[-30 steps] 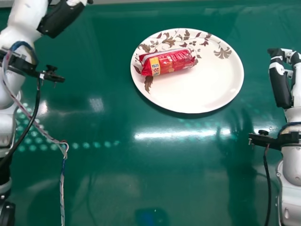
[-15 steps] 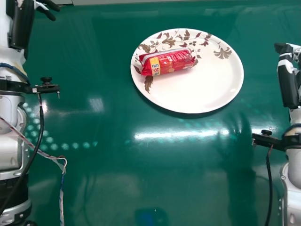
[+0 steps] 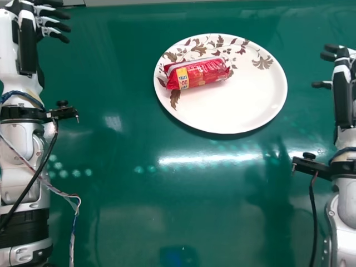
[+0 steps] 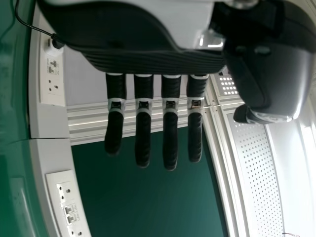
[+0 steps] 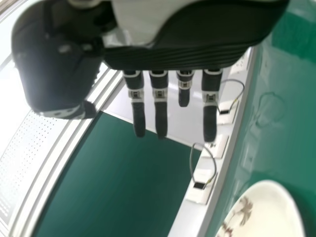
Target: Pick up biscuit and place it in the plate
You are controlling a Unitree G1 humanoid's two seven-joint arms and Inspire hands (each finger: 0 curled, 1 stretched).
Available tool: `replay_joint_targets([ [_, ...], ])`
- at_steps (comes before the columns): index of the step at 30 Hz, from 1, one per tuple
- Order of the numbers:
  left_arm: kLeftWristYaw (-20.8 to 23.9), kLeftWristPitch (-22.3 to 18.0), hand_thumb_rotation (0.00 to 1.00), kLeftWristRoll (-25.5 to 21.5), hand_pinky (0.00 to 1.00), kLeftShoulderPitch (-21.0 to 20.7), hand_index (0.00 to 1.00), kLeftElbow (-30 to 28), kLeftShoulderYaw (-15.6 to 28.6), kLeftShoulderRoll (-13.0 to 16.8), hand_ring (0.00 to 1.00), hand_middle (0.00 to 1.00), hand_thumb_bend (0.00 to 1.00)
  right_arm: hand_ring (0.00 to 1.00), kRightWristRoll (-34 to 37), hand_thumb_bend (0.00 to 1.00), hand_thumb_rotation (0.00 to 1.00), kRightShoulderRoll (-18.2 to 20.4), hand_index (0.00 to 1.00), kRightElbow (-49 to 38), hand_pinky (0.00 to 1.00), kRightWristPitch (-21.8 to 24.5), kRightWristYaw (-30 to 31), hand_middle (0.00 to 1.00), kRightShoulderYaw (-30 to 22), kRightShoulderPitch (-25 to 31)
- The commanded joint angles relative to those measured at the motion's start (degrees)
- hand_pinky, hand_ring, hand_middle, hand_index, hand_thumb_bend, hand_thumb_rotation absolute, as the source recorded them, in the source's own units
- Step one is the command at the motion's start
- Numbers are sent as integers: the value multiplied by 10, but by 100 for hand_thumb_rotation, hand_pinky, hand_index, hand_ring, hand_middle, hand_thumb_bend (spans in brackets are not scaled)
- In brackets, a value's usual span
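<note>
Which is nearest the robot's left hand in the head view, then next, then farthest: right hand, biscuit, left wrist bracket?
1. Left wrist bracket, just below the left hand.
2. Biscuit, on the left part of the plate.
3. Right hand, at the view's right edge.

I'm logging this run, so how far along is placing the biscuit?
Placing looks done: the biscuit packet lies on the plate, toward its left side. Nothing is in hand: the left hand and right hand are both open, away from the packet. Seemingly nothing is left to do.
</note>
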Motion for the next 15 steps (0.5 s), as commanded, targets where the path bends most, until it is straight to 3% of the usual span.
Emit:
replay_joint_targets([
  [1, 1, -11, 0, -12, 33, 14, 54, 10, 11, 2, 41, 47, 49, 63, 5, 50, 25, 11, 80, 6, 49, -8, -5, 73, 12, -3],
  [7, -12, 4, 0, -25, 31, 10, 55, 16, 16, 17, 40, 48, 48, 62, -4, 48, 20, 36, 80, -4, 48, 11, -17, 71, 40, -14],
  [13, -14, 36, 0, -29, 33, 16, 53, -3, 20, 23, 40, 46, 50, 64, -18, 48, 23, 46, 80, -4, 49, 18, -31, 73, 52, -24],
  [15, -13, 35, 0, -25, 36, 24, 52, -6, 22, 23, 41, 46, 50, 70, -15, 46, 26, 45, 80, 2, 54, 11, -30, 77, 49, -24],
])
